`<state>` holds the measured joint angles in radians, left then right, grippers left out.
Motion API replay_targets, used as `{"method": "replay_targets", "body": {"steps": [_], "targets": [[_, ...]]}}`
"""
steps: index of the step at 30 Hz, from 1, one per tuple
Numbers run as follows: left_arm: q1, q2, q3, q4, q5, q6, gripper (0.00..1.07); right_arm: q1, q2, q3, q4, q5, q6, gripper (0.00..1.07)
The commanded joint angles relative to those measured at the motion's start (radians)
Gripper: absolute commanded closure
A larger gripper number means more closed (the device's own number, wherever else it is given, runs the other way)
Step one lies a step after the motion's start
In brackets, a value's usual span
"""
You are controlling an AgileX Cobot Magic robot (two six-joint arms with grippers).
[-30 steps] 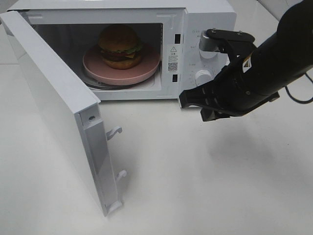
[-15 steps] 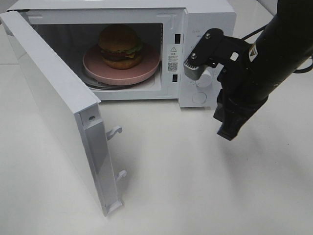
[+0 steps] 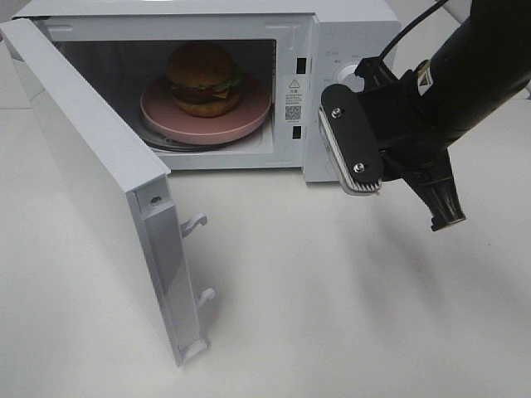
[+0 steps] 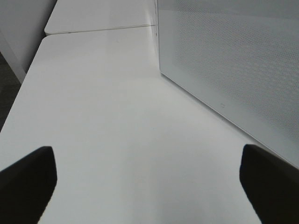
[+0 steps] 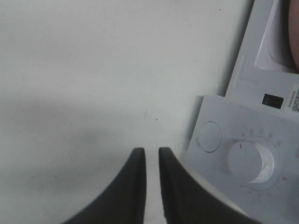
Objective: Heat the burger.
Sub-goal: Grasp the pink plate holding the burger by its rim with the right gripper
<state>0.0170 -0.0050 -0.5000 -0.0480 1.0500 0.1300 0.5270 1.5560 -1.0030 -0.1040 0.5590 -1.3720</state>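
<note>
The back of the microwave (image 3: 357,25) is cut off by the top edge of the high view. Much of its control panel (image 3: 332,41) is hidden behind the right arm (image 3: 481,75), itself cropped at the right edge. The stickers (image 3: 294,99) beside the cavity are too small to be read. The turntable (image 3: 162,139) is mostly covered by the pink plate (image 3: 249,112). In the left wrist view only the two dark tips of the left claw (image 4: 147,163) are shown, cut by the lower corners. In the right wrist view the right claw (image 5: 150,151) is cut by the bottom edge, and the marks around the dial (image 5: 250,161) are blurred.
</note>
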Motion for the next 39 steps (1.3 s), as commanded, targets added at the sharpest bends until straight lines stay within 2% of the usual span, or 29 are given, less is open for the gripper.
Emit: {"method": "replay_targets", "body": {"steps": [1,2,3,4,5,6,7,8,9,10,11,13,20,24,31,39], "targets": [[0.003,-0.018,0.002,-0.004,-0.009,-0.006,0.07,0.0,-0.007,-0.004,-0.004,-0.012,-0.056,0.88],[0.003,-0.018,0.002,-0.004,-0.009,-0.006,0.07,0.0,-0.007,-0.004,-0.004,-0.025,-0.055,0.84],[0.003,-0.018,0.002,-0.004,-0.009,-0.006,0.07,0.0,-0.007,-0.004,-0.004,-0.044,-0.032,0.75],[0.003,-0.018,0.002,-0.004,-0.009,-0.006,0.07,0.0,-0.007,-0.004,-0.004,-0.044,-0.032,0.75],[0.003,-0.018,0.002,-0.004,-0.009,-0.006,0.07,0.001,-0.007,-0.006,-0.004,-0.054,0.027,0.6],[0.003,-0.018,0.002,-0.004,-0.009,-0.006,0.07,0.001,-0.007,-0.007,-0.004,-0.057,0.062,0.51],[0.003,-0.018,0.002,-0.004,-0.009,-0.006,0.07,0.001,-0.007,-0.007,-0.004,-0.057,0.062,0.51],[0.003,-0.018,0.002,-0.004,-0.009,-0.006,0.07,0.001,-0.007,-0.007,-0.005,-0.062,0.115,0.33],[0.003,-0.018,0.002,-0.004,-0.009,-0.006,0.07,0.001,-0.007,-0.007,-0.014,-0.063,0.136,0.23],[0.003,-0.018,0.002,-0.004,-0.009,-0.006,0.07,0.001,-0.007,-0.007,-0.014,-0.063,0.136,0.23],[0.003,-0.018,0.002,-0.004,-0.009,-0.006,0.07,0.001,-0.007,-0.007,-0.046,-0.076,0.145,0.09],[0.003,-0.018,0.002,-0.004,-0.009,-0.006,0.07,0.001,-0.007,-0.009,-0.071,-0.088,0.146,0.06],[0.003,-0.018,0.002,-0.004,-0.009,-0.006,0.07,0.008,-0.007,-0.009,-0.084,-0.128,0.16,0.08],[0.003,-0.018,0.002,-0.004,-0.009,-0.006,0.07,0.044,-0.001,-0.011,-0.164,-0.168,0.217,0.09],[0.003,-0.018,0.002,-0.004,-0.009,-0.006,0.07,0.06,0.071,-0.086,-0.218,-0.165,0.285,0.11],[0.003,-0.018,0.002,-0.004,-0.009,-0.006,0.07,0.129,0.201,-0.203,-0.287,-0.192,0.34,0.13]]}}
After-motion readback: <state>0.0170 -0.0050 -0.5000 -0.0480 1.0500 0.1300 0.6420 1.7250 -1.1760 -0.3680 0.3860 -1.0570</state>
